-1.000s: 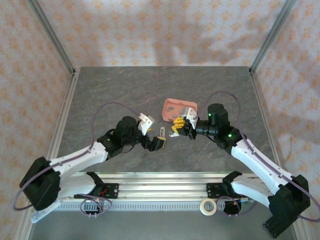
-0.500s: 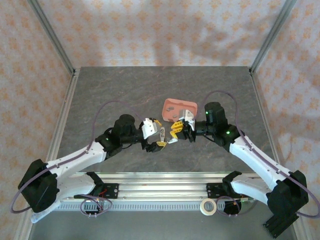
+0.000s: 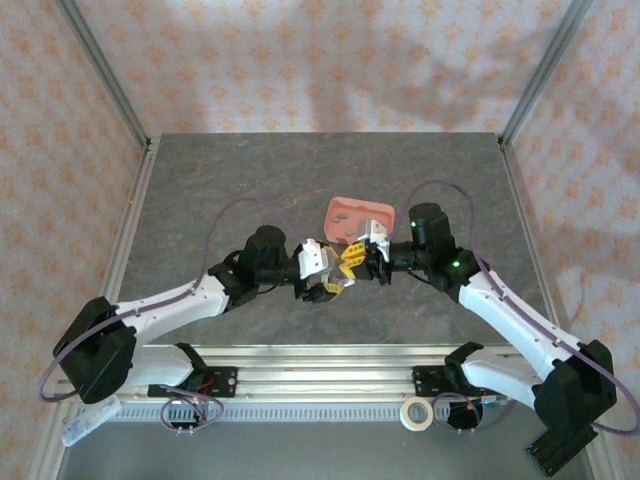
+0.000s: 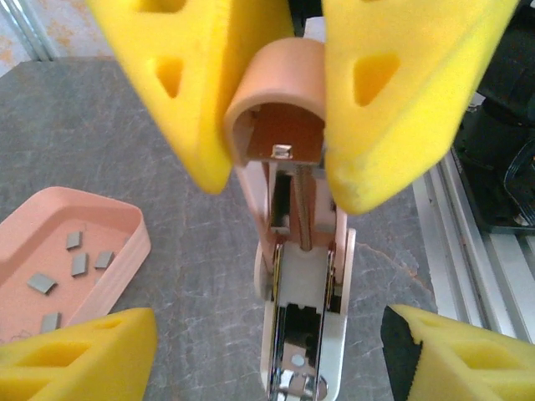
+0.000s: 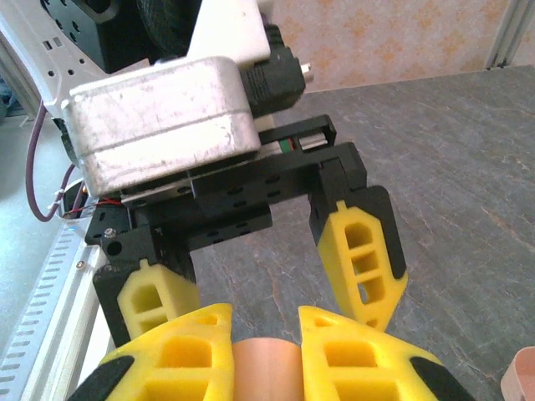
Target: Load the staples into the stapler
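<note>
The grey marbled table (image 3: 200, 190) is bearing both arms, which are meeting near its middle. The right gripper (image 5: 266, 359) is pinching the rounded peach end of the stapler (image 4: 301, 334). The left gripper (image 5: 263, 288) is standing spread to either side of it, not touching. The salmon-pink tray (image 4: 125, 251) is sitting just beside. The stapler is lying hinged open, showing a shiny metal channel. The staples (image 4: 79, 263), small flat grey strips, are lying scattered in the tray.

The left arm (image 3: 190, 300) has swung in toward the centre, and the left gripper (image 5: 259, 284) now faces the right gripper (image 3: 352, 262). Its fingers (image 5: 361, 251) have narrowed, flanking the peach stapler (image 4: 280, 100), which sat clear of them 1 second ago.
</note>
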Motion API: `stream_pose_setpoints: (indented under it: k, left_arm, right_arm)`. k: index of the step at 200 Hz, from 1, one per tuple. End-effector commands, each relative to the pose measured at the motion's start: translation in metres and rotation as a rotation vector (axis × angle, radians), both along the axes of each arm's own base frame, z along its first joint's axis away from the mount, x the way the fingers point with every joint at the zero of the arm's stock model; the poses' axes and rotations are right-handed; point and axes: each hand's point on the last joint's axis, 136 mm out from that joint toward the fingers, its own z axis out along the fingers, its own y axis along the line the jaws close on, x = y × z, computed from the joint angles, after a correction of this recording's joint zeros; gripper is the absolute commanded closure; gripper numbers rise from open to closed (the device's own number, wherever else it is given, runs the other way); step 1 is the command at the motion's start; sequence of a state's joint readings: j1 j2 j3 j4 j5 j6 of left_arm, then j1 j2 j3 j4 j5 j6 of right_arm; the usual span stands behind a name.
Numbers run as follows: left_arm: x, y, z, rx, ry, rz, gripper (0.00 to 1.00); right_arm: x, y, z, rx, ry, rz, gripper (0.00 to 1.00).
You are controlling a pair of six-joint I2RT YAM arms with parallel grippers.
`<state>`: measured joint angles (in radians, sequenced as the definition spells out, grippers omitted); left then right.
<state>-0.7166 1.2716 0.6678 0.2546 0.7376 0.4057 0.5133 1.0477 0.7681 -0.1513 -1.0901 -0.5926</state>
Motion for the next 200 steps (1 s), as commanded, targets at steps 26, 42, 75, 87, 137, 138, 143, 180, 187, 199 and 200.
stream_pose_setpoints:
  k: [26, 42, 75, 87, 137, 138, 143, 180, 187, 199, 200]
  left_arm:
    - [0.004, -0.021, 0.025, -0.089, -0.061, -0.047, 0.35]
    - [0.007, -0.025, 0.025, -0.099, -0.056, -0.043, 0.37]
    - [0.009, -0.032, 0.023, -0.1, -0.04, -0.065, 0.48]
    - [0.01, -0.034, 0.023, -0.101, -0.038, -0.064, 0.51]
    - [0.018, -0.032, 0.019, -0.096, -0.03, -0.006, 0.68]
    - [0.019, -0.032, 0.019, -0.096, -0.029, -0.004, 0.68]
    - [0.021, -0.031, 0.019, -0.094, -0.03, 0.01, 0.7]
    - [0.034, -0.022, 0.02, -0.086, -0.036, 0.124, 0.77]
    - [0.037, -0.02, 0.019, -0.085, -0.031, 0.151, 0.78]
    - [0.041, -0.016, 0.02, -0.083, -0.02, 0.2, 0.78]
    - [0.042, -0.015, 0.02, -0.082, -0.02, 0.204, 0.78]
  right_arm:
    - [0.0, 0.003, 0.02, 0.043, -0.044, 0.028, 1.0]
    - [0.001, 0.003, 0.021, 0.044, -0.044, 0.026, 1.0]
    - [0.001, 0.004, 0.022, 0.047, -0.042, 0.027, 1.0]
    - [0.001, 0.003, 0.022, 0.047, -0.044, 0.025, 1.0]
    - [0.004, 0.003, 0.023, 0.048, -0.045, 0.008, 1.0]
    - [0.004, 0.003, 0.022, 0.047, -0.044, 0.008, 1.0]
    - [0.005, 0.003, 0.022, 0.046, -0.043, 0.001, 1.0]
    - [0.023, 0.0, 0.02, 0.044, -0.039, -0.113, 0.89]
    - [0.027, -0.002, 0.02, 0.05, -0.037, -0.144, 0.83]
    - [0.036, -0.004, 0.021, 0.064, -0.032, -0.204, 0.71]
    - [0.037, -0.005, 0.021, 0.066, -0.032, -0.209, 0.71]
